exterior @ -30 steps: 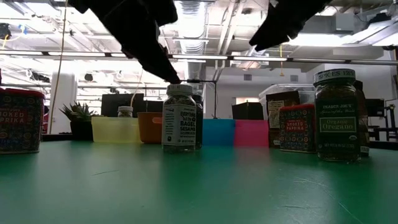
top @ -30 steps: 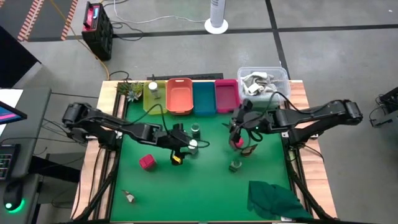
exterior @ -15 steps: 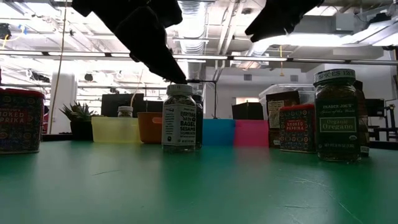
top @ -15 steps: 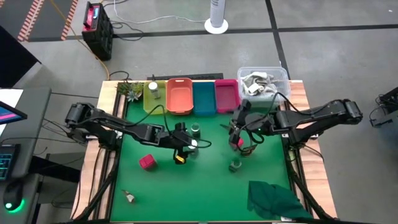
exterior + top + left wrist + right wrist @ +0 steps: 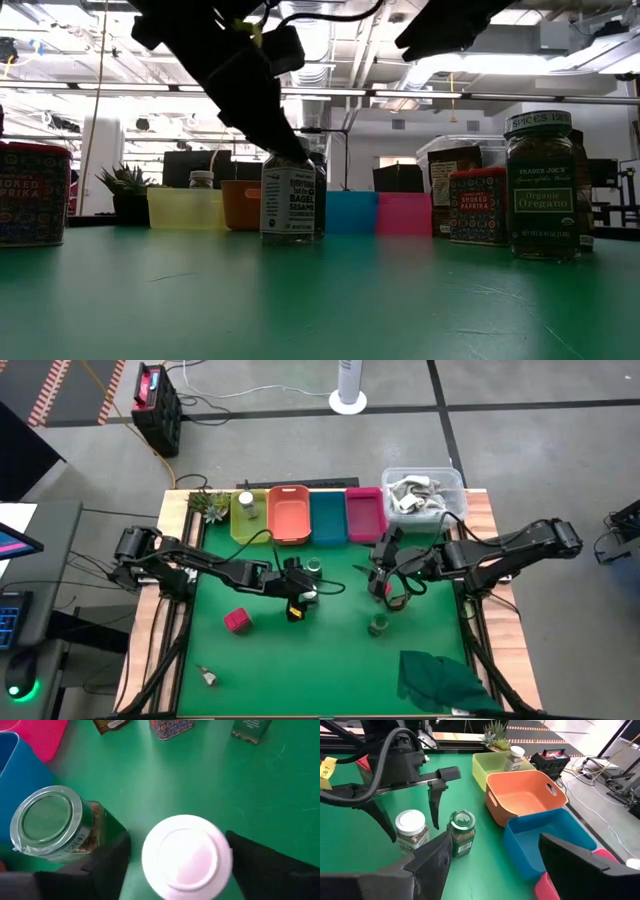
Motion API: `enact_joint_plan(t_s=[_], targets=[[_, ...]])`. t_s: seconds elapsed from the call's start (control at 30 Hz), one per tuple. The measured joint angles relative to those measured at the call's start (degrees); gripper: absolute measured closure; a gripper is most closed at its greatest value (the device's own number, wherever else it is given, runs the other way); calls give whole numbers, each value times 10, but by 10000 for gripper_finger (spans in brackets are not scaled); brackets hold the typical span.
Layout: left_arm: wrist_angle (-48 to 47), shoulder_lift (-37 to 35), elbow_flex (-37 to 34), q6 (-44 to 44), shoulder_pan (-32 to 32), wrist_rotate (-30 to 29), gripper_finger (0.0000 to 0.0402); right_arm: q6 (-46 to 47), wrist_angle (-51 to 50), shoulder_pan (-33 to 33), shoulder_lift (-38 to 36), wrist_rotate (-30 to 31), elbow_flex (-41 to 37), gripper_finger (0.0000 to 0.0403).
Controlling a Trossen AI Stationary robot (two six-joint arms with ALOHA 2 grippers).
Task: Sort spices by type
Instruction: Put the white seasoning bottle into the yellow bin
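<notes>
My left gripper (image 5: 179, 870) is open and stands low over the white-capped jar (image 5: 187, 856), one finger on either side of its cap. I see no touch in the right wrist view, where the fingers stand wide of the jar (image 5: 412, 828). A green-lidded jar (image 5: 314, 568) stands upright just beyond it. My right gripper (image 5: 385, 582) is open and raised above a pink-red cube packet (image 5: 383, 590) and a dark sachet (image 5: 401, 601). Another green-lidded jar (image 5: 378, 625) and a second pink-red cube (image 5: 237, 620) stand on the green mat.
Yellow (image 5: 248, 518), orange (image 5: 288, 513), blue (image 5: 328, 516) and pink (image 5: 365, 512) trays line the far edge; a white-capped jar (image 5: 246, 501) stands in the yellow one. A clear bin (image 5: 424, 489) sits far right, a dark green cloth (image 5: 440, 680) near right, a small item (image 5: 207, 677) near left.
My left gripper has come down and a little toward the table's right, so that its open fingers now stand around the white-capped jar's cap instead of above it. The jars have not moved.
</notes>
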Motion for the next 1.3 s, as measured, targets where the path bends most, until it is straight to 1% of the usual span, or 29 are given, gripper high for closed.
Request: enact_joint_plan(t_s=[0.1, 0.17, 0.2, 0.3, 0.4, 0.47, 0.53, 0.57, 0.63, 0.67, 0.77, 0.87, 0.97, 1.07, 1.2, 1.3], targets=[[0, 0, 0, -1, 4, 4, 160, 2, -1, 0, 0, 2, 0, 76], [2, -1, 1, -2, 6, 21, 200, 5, -1, 0, 0, 2, 0, 76], [-1, -4, 0, -2, 7, 29, 207, 7, -2, 0, 0, 2, 0, 76], [-27, -20, 1, -6, 13, 68, 207, 9, -6, 0, 0, 3, 0, 76], [-105, -55, 23, -11, 17, 90, 207, 12, -10, 0, 0, 3, 0, 76], [-146, -88, 31, -12, 17, 86, 207, 13, -10, 1, 0, 3, 0, 76], [-184, -124, 32, -14, 18, 72, 207, 13, -10, 1, 0, 3, 0, 76], [-202, -142, 32, -14, 19, 53, 207, 13, -10, 1, 0, 3, 0, 76], [-239, -179, 32, -14, 26, 5, 207, 12, -9, 1, 0, 3, 0, 76], [-254, -197, 32, -14, 32, -30, 207, 12, -7, 1, 0, 3, 0, 76], [-257, -246, 21, -8, 58, -129, 207, 8, 3, 1, 0, 3, 0, 76], [-261, -282, 3, 4, 98, -186, 206, 8, 9, 1, 0, 3, 0, 76], [-264, -308, -21, 0, 156, -199, 196, 8, 9, 3, 1, 3, 0, 76], [-242, -331, -59, -3, 210, -204, 195, 6, 11, 5, 8, 2, 0, 76], [-165, -357, -123, 4, 273, -199, 197, 4, 14, 5, 14, 2, 0, 76], [-97, -363, -169, 13, 312, -191, 197, -1, 14, 7, 15, 0, 0, 76]])
